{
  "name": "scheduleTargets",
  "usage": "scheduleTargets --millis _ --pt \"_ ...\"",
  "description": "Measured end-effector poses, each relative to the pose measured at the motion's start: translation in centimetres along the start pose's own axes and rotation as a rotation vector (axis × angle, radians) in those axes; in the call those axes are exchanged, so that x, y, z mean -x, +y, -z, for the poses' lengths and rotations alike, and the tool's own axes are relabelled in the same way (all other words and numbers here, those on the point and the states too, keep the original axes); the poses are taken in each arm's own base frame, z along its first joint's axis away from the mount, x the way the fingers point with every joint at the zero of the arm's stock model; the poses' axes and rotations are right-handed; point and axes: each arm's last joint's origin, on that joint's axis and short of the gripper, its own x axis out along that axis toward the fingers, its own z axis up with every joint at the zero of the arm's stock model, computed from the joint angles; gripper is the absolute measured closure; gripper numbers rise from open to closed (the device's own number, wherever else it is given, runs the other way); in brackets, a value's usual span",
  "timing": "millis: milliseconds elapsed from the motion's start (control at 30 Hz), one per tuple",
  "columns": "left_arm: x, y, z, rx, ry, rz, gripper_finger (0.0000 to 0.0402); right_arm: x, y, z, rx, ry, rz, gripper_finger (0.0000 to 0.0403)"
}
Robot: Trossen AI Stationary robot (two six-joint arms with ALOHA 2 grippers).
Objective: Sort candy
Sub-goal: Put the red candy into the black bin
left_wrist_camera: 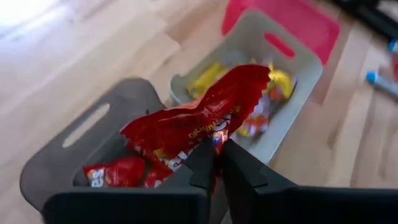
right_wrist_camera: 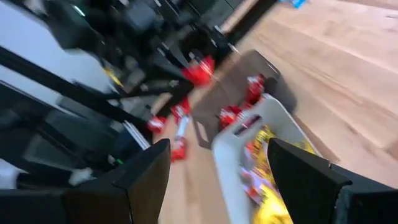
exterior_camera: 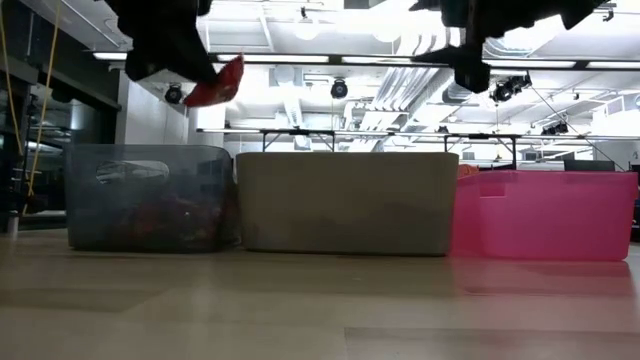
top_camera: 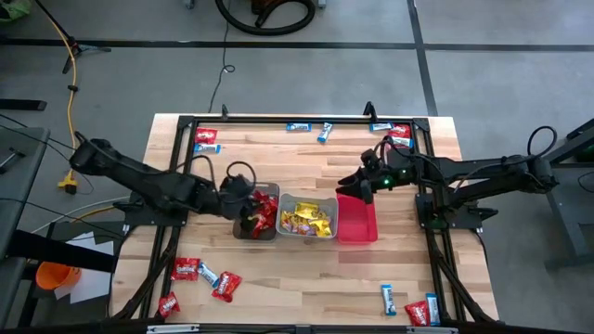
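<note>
My left gripper [top_camera: 251, 211] hovers over the dark bin [top_camera: 238, 232] and is shut on a red candy packet [left_wrist_camera: 205, 115], which the low view shows high above the bin [exterior_camera: 220, 82]. More red packets [left_wrist_camera: 118, 173] lie inside that bin. The grey bin [top_camera: 308, 197] holds yellow packets [left_wrist_camera: 208, 76]. My right gripper [top_camera: 362, 188] hangs open above the far rim of the pink bin [top_camera: 357, 227], with nothing between its fingers [right_wrist_camera: 219, 149]. Loose red packets and blue-and-white bars lie flat around the table. My left gripper pinches the red packet by its lower crimped edge [left_wrist_camera: 214, 134] between the two fingers. The packet is lifted clear above the dark bin and sticks out past the fingertips, tilted.
The three bins stand side by side mid-table: dark, grey, pink. Loose candy lies by the far edge [top_camera: 297, 126] [top_camera: 401, 132] [top_camera: 206, 136], at the near left [top_camera: 186, 269] [top_camera: 225, 286] and at the near right [top_camera: 387, 299] [top_camera: 416, 313]. A black frame edges the table.
</note>
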Motion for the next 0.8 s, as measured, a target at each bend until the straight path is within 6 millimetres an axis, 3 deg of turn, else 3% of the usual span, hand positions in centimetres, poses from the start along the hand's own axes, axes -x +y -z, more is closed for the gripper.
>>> scheduleTargets --millis 200,467,667,800 --pt "-0.6 0.4 0.3 -0.110 0.107 0.021 0.0299 0.0 1.5 -0.4 -0.048 -0.080 -0.118 0.0139" --pt "0.6 0.8 0.1 -0.233 0.121 0.076 0.0183 0.0 2.6 0.4 -0.097 -0.052 -0.176 0.0139" --pt "1.5 0.5 -0.3 -0.201 0.105 0.179 0.0159 0.0 3.0 0.8 -0.085 -0.068 -0.162 0.0139" --pt "2.0 -0.5 -0.9 -0.168 -0.011 0.230 0.0158 0.0 3.0 0.8 -0.067 -0.076 -0.156 0.0139"
